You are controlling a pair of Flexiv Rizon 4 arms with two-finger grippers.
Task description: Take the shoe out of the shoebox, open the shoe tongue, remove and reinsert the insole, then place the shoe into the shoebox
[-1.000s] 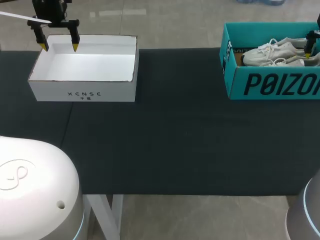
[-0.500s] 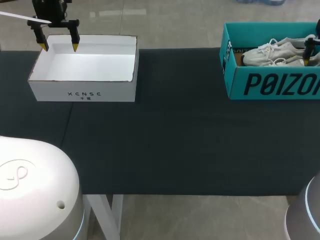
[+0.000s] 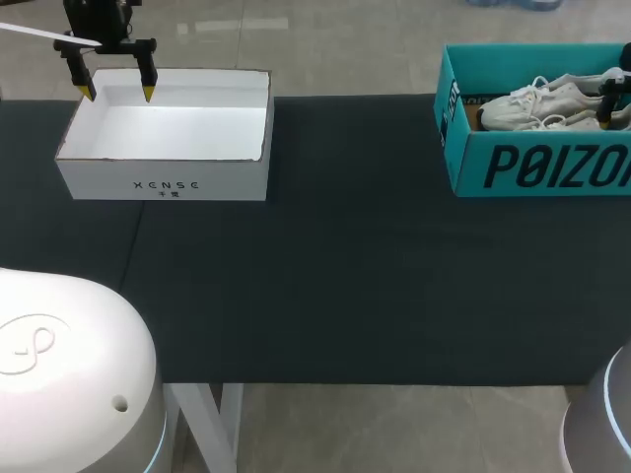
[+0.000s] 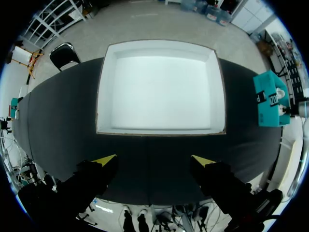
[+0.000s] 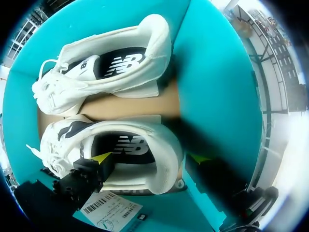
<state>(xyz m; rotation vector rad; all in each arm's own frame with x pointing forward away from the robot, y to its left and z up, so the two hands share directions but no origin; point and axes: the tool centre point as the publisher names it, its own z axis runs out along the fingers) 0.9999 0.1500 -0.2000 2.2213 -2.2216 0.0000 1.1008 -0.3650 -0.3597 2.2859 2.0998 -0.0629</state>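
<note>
Now R claw (image 5: 150, 157) deeper in teal shoebox (image 3: 532, 168), open astride heel of near shoe (image 5: 63, 140); L claw (image 3: 118, 95) unmoved, open, empty.

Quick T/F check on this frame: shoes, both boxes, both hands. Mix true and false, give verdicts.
1. Two white sneakers sit in the teal shoebox. True.
2. The left hand holds a sneaker. False: it is open and empty, hovering at the far edge of the white box.
3. The white box has nothing inside it. True.
4. The right hand hangs over the bare table. False: it is down in the teal shoebox, open, astride the heel of one of the sneakers.
5. One sneaker lies on the table. False: both are in the shoebox.
</note>
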